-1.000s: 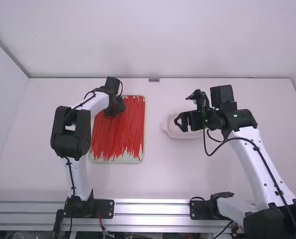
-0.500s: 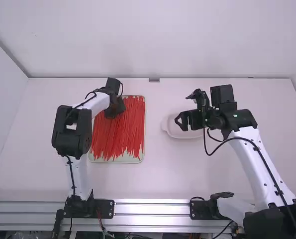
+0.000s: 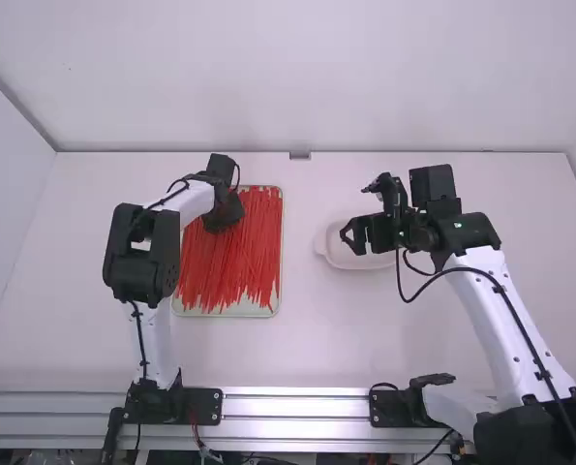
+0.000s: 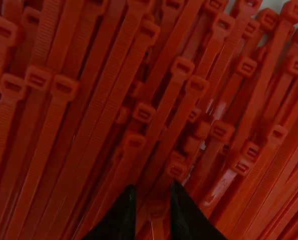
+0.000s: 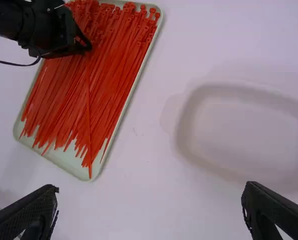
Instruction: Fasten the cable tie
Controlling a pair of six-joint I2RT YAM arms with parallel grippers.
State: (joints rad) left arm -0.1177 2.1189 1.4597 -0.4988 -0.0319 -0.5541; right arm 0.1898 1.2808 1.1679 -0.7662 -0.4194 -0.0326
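A heap of red cable ties [image 3: 234, 254] lies on a pale tray [image 3: 225, 309] left of the middle. My left gripper [image 3: 221, 209] is pressed down into the far left part of the heap. Up close, its two black fingertips [image 4: 153, 212] stand close together with one red tie [image 4: 157, 210] between them, not yet pinched. The heap [image 5: 88, 85] and my left gripper [image 5: 63, 37] are also seen from the right wrist. My right gripper [image 3: 363, 232] hovers wide open over the table beside a white dish [image 3: 350, 256], its fingers [image 5: 26, 212] far apart and holding nothing.
The shallow white dish [image 5: 239, 135] sits right of the tray [image 5: 63, 162], with bare table between them. A black cable [image 3: 413, 286] hangs from the right arm. The table's back wall runs just behind the tray.
The left arm's elbow has crept slightly to the right while its gripper stays in the heap. The right arm has not moved.
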